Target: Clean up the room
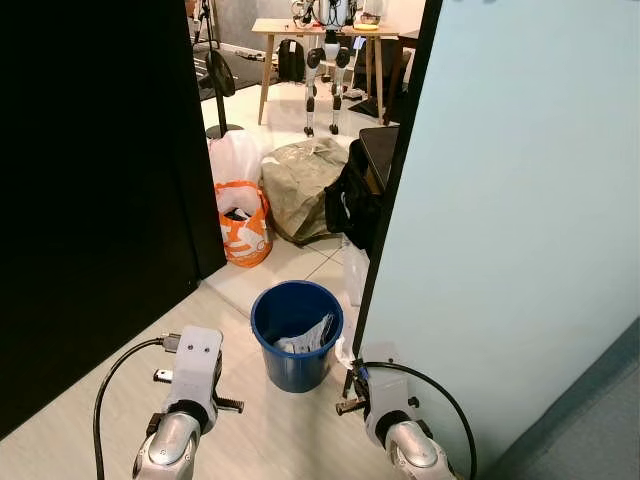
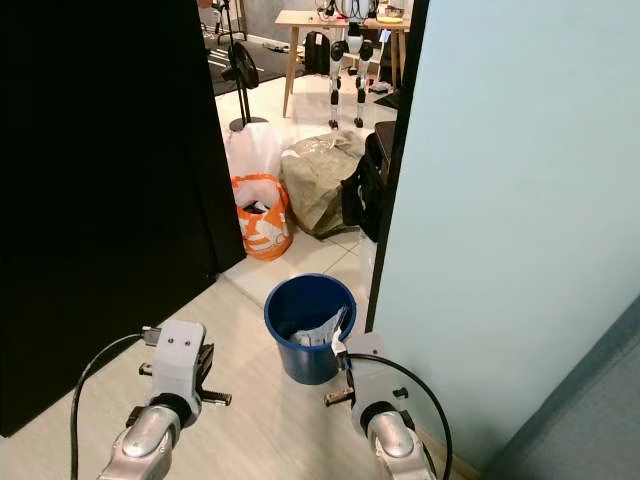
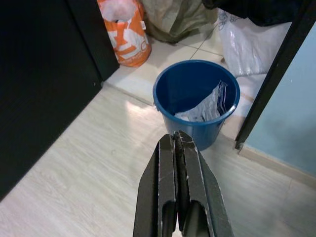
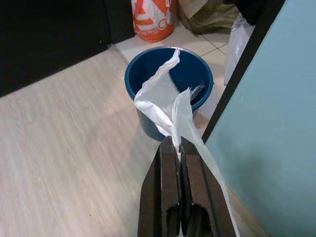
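Note:
A blue bucket (image 1: 296, 337) stands on the pale wood floor just ahead of me, with a crumpled white and silver wrapper (image 3: 205, 109) lying inside it. My right gripper (image 4: 176, 144) is shut on a thin white plastic film (image 4: 160, 101), which it holds up just short of the bucket (image 4: 168, 79); the film hangs toward the bucket's rim. My left gripper (image 3: 177, 137) is shut with nothing in it and points at the bucket (image 3: 195, 94) from a little way back. Both wrists, left (image 1: 195, 365) and right (image 1: 385, 395), sit low on either side of the bucket.
A black panel (image 1: 90, 200) walls the left side, and a pale blue wall (image 1: 520, 220) with a black edge walls the right. Behind the bucket are an orange and white bag (image 1: 243, 225), a grey-green sack (image 1: 300, 185) and a black bag (image 1: 350, 205). Farther back are a wooden table (image 1: 300, 28) and another robot's legs (image 1: 322, 85).

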Robot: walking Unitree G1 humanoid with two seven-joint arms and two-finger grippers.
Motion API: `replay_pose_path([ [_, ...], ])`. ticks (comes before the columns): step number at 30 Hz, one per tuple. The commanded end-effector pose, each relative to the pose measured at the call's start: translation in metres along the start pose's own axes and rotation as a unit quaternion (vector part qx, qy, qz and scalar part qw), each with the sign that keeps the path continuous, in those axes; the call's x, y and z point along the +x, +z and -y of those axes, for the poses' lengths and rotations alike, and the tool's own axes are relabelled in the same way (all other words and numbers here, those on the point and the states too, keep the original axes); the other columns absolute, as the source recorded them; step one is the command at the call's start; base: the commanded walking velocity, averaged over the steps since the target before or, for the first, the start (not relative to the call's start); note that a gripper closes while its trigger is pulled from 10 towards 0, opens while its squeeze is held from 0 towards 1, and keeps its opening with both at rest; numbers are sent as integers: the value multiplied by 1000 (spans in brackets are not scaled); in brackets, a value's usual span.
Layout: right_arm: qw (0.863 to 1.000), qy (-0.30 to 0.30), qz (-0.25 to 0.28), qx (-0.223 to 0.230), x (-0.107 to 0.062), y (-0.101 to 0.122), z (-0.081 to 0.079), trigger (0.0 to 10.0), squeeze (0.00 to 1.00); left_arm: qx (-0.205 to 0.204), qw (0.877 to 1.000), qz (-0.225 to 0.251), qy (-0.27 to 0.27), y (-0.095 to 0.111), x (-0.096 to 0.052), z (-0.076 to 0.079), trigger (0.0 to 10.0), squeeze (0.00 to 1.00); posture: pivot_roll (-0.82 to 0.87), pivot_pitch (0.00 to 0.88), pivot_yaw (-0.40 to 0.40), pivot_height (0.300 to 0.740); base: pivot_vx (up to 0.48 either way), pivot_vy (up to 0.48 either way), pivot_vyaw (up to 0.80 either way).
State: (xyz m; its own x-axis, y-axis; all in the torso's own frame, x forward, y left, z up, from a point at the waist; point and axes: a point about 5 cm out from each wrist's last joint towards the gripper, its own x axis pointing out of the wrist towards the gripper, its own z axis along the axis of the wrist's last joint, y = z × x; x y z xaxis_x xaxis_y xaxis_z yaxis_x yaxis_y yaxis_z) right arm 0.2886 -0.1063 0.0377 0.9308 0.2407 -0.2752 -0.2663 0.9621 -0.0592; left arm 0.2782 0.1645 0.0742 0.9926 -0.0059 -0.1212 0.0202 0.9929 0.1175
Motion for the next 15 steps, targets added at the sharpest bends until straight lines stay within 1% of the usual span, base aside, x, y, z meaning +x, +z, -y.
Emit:
replay_pose_path([
  [1, 1000, 8, -20, -1, -1, -8, -2, 10000, 0, -12, 1000, -18, 4, -8, -3, 1, 10000, 0, 58, 124, -34, 740, 0, 0, 0],
  [15, 1000, 22, -21, 0, 0, -7, -4, 10000, 0, -18, 1000, -9, 4, -6, -4, 2, 10000, 0, 61, 118, -41, 740, 0, 0, 0],
])
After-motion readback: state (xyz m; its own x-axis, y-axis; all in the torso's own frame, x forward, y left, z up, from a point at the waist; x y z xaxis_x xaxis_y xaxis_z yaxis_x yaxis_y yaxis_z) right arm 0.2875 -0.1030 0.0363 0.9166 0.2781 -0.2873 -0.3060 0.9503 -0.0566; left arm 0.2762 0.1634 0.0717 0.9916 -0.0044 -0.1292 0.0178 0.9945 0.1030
